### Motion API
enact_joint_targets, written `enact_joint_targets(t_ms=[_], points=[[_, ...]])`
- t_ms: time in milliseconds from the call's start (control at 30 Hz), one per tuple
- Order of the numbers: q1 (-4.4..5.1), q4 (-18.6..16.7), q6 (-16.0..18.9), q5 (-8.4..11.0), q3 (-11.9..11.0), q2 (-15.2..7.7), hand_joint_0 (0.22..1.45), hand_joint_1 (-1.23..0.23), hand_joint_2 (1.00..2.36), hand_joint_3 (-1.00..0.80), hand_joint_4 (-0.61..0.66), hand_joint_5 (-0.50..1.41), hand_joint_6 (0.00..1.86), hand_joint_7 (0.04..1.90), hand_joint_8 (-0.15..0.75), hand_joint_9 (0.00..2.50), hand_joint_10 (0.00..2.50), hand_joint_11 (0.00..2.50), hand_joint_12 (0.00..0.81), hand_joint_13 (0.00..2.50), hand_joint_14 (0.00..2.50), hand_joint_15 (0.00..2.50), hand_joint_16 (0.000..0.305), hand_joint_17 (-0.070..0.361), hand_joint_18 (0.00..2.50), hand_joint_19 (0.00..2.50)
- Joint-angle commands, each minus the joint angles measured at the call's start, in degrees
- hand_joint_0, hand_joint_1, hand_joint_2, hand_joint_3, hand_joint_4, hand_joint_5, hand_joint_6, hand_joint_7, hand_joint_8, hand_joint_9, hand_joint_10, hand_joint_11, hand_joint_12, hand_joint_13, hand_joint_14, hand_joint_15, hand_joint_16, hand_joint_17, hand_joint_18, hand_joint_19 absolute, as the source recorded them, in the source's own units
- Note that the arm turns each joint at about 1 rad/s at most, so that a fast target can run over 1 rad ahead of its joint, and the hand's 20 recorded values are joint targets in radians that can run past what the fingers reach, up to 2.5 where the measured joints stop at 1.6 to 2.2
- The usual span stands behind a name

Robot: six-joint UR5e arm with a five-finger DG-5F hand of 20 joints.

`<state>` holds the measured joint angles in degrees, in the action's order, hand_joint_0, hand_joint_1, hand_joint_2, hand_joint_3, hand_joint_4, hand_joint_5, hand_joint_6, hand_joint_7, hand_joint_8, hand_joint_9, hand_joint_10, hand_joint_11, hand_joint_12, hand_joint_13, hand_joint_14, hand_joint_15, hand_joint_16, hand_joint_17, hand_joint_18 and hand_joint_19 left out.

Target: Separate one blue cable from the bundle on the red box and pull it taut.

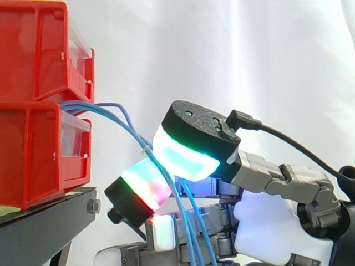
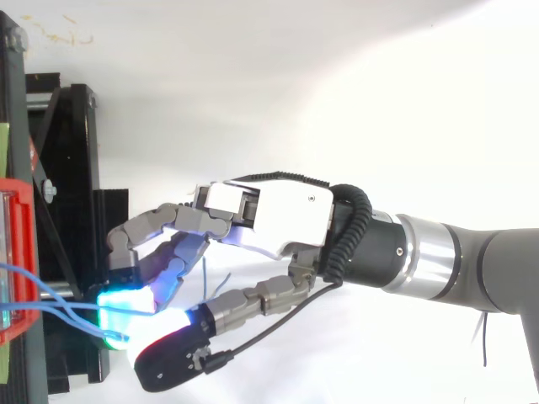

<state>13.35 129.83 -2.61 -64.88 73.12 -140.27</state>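
Right now my robot hand (image 2: 278,215) is curled in from the arm's side, and its glowing pads (image 1: 186,158) are closed together on the blue cables (image 1: 128,128). The thumb pad sits on top and a finger pad (image 1: 145,185) presses up from beneath. From the side I see several strands passing through that pinch, and I cannot tell whether I hold one of them or the lot. Below the pads the strands drop in front of my palm and out of the bottom of the picture. Just above the pinch, a small white tie (image 1: 145,148) binds them together. From there the cables rise in a loose arc away from me to the gap between the two stacked red boxes. They enter that gap over the front of the lower red box (image 1: 33,155), which sits on the black stand (image 1: 50,213). So the cables' long axis runs from the box slantwise down to my fingertips, and the box lies straight ahead of the hand, near but not touching. The arc tells me there is slack left. I judge the pull has to go back along that line, away from the box toward my arm. The tie so close to my pads may keep the strands from parting.
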Motion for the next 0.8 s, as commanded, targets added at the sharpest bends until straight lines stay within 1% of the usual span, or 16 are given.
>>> enact_joint_targets(t_ms=[0,100,133,167,300,367,400,467,533,567,600,667,733,767], points=[[0.01,0.3,0.5,0.02,0.0,0.1,0.56,-0.69,1.01,-0.16,0.14,-0.1,0.86,1.33,0.424,1.18,0.01,0.53,0.46,0.82,0.01,0.28,0.056,0.125,0.85,0.35],[0.01,0.6,0.5,0.02,0.0,0.6,0.56,-0.68,1.01,-0.14,0.13,-0.09,0.86,1.33,0.424,1.21,0.01,0.52,0.472,0.84,0.01,0.28,0.058,0.131,0.87,0.34],[0.01,1.4,0.2,0.02,0.0,1.2,0.56,-0.67,1.01,-0.14,0.13,-0.09,0.86,1.33,0.434,1.22,0.01,0.51,0.478,0.85,0.01,0.28,0.059,0.134,0.89,0.34],[0.01,1.4,0.2,0.02,0.0,1.2,0.56,-0.67,1.01,-0.14,0.13,-0.09,0.86,1.33,0.432,1.22,0.01,0.52,0.481,0.85,0.01,0.27,0.059,0.134,0.9,0.34],[0.01,4.3,0.1,0.02,-0.1,2.5,0.56,-0.66,1.01,-0.14,0.13,-0.09,0.87,1.29,0.437,1.23,0.01,0.51,0.485,0.86,0.01,0.27,0.06,0.136,0.91,0.33],[-0.08,5.6,0.2,0.02,0.0,2.5,0.57,-0.69,1.01,-0.14,0.14,-0.09,0.87,1.3,0.43,1.21,0.01,0.52,0.473,0.85,0.01,0.28,0.057,0.129,0.89,0.35],[0.01,6.7,0.2,-0.07,-0.1,2.5,0.57,-0.75,1.02,-0.14,0.16,-0.1,0.87,1.33,0.423,1.19,0.01,0.55,0.453,0.84,0.01,0.29,0.054,0.121,0.86,0.35],[-0.08,7.0,0.2,-0.07,0.0,2.5,0.59,-0.8,1.02,-0.12,0.18,-0.12,0.87,1.33,0.401,1.15,0.02,0.58,0.421,0.81,0.01,0.3,0.047,0.106,0.81,0.38],[0.01,7.0,0.4,-0.07,0.0,2.5,0.63,-0.87,1.02,-0.12,0.11,-0.13,0.89,1.33,0.398,1.12,0.02,0.61,0.412,0.81,0.01,0.3,0.046,0.105,0.82,0.36],[0.01,7.0,0.4,-0.07,0.0,2.5,0.64,-0.88,1.02,-0.13,0.09,-0.14,0.9,1.31,0.395,1.11,0.02,0.63,0.412,0.81,0.01,0.3,0.046,0.105,0.82,0.36],[0.01,7.0,0.4,0.02,-0.1,2.5,0.68,-0.92,1.02,-0.14,0.05,-0.15,0.91,1.31,0.395,1.11,0.02,0.62,0.41,0.81,0.01,0.3,0.046,0.104,0.82,0.35],[-0.16,7.3,0.2,0.02,-0.3,3.2,0.72,-0.94,1.02,-0.17,0.03,-0.16,0.92,1.32,0.389,1.09,0.02,0.63,0.404,0.81,0.01,0.3,0.046,0.103,0.83,0.34],[-0.16,7.7,0.2,0.02,-0.3,3.3,0.76,-0.95,1.02,-0.28,0.0,-0.18,0.93,1.24,0.372,1.07,0.02,0.64,0.401,0.81,0.01,0.3,0.045,0.101,0.83,0.34],[-0.16,8.2,0.2,0.02,-0.3,3.4,0.77,-0.95,1.01,-0.32,0.01,-0.18,0.93,1.23,0.374,1.06,0.02,0.65,0.401,0.81,0.01,0.31,0.045,0.101,0.83,0.34]])
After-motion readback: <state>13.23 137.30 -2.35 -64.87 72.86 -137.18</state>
